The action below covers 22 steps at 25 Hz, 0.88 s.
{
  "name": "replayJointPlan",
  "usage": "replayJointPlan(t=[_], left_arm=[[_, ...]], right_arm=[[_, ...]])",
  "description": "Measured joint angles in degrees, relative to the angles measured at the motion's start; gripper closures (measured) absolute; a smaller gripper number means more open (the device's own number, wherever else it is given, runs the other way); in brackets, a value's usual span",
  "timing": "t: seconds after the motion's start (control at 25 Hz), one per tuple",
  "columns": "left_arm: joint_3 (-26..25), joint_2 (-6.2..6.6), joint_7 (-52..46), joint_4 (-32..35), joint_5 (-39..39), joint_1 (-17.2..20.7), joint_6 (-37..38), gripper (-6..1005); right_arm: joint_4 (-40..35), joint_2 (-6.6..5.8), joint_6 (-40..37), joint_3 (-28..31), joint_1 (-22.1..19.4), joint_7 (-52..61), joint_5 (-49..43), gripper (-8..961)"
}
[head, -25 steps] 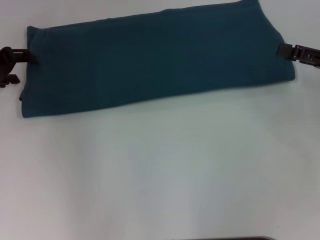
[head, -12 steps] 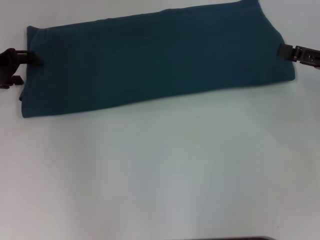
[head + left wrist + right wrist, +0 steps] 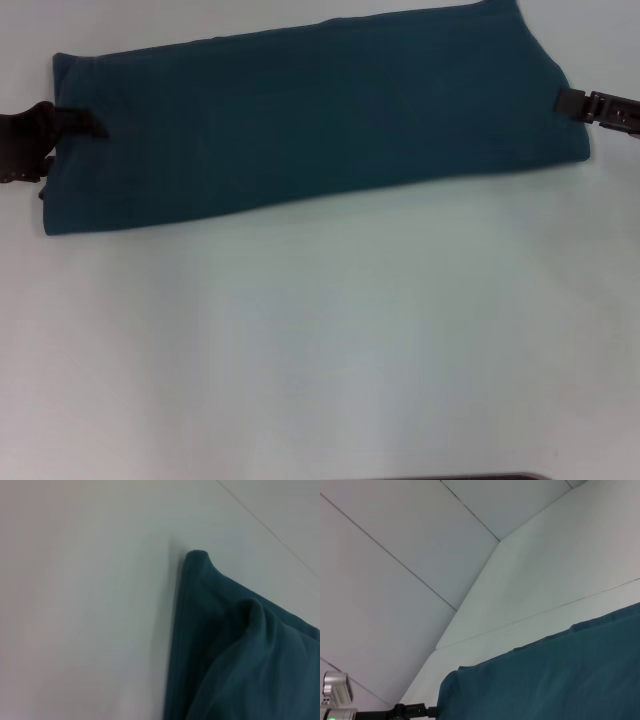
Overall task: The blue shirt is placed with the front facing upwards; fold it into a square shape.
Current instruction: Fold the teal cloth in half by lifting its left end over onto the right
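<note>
The blue shirt lies folded into one long band across the far part of the white table, with no lettering showing. My left gripper is at the band's left end, open, its upper finger reaching over the cloth edge. In the left wrist view the shirt shows a raised ridge near its corner. My right gripper hovers above the band's right end. The right wrist view looks along the shirt to the left gripper far off.
Bare white table fills the near half of the head view. A dark strip shows at the bottom edge. White wall panels rise behind the table.
My left gripper has slid to the right, from beside the shirt's left edge to over it. The right gripper and the shirt's outline have stayed put.
</note>
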Motion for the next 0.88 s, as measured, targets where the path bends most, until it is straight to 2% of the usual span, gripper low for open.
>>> replayJointPlan(t=[0.36, 0.88], left_arm=[[-0.03, -0.15, 0.55, 0.0, -0.3, -1.16, 1.46, 206], [-0.64, -0.02, -0.45, -3.66, 0.83, 0.96, 0.23, 207]], right_arm=[[0.0, 0.0, 0.0, 0.0, -0.16, -0.08, 0.0, 56], [0.0, 0.09, -0.26, 0.0, -0.33, 0.17, 0.0, 55]])
